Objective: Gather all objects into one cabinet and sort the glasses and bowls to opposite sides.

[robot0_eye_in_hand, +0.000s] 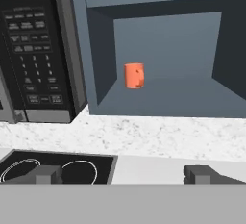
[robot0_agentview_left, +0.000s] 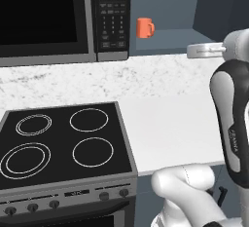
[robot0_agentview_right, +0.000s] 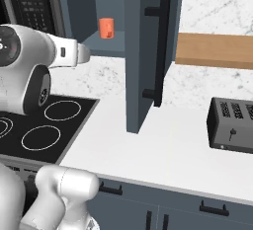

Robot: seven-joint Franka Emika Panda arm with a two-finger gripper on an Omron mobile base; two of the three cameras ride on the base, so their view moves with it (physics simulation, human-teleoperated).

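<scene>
Hovering spread wide and empty above the near edge of the white table [robot0_eye_in_hand: 158, 163], pincer [robot0_eye_in_hand: 124, 174] with its two dark tips far apart at 7 and 5 o'clock of the hand view, nothing between them. Seen from the left base view as a pale hand [robot0_agentview_left: 206, 50] at 2 o'clock, pointed toward the open cabinet [robot0_eye_in_hand: 163, 50]; from the right base view at 10 o'clock [robot0_agentview_right: 74, 55], level with the cabinet floor.

Just below and left of the pincer, black stove top [robot0_agentview_left: 61, 141] with four ringed burners, flush against the table's left side. Beyond it, speckled marble backsplash [robot0_agentview_left: 146, 77] running across.

Farther back at 9 to 11 o'clock in the hand view, black microwave [robot0_eye_in_hand: 36, 50] with its keypad, standing directly beside the cabinet's left wall.

Inside the cabinet, resting upright on the bottom shelf toward its left rear, small orange cup [robot0_eye_in_hand: 134, 75], slight handle showing on its right side; well apart from the pincer, rest of that shelf bare around it. Same cup at 1 o'clock of the left base view [robot0_agentview_left: 145, 28] and 11 o'clock of the right base view [robot0_agentview_right: 106, 28].

Swung open toward the viewer at the right, slate-blue cabinet door [robot0_agentview_right: 143, 51] with long black bar handle [robot0_agentview_right: 159, 51]. Off at 3 o'clock on the table, dark toaster [robot0_agentview_right: 231, 125], wooden shelf [robot0_agentview_right: 215, 50] above it
</scene>
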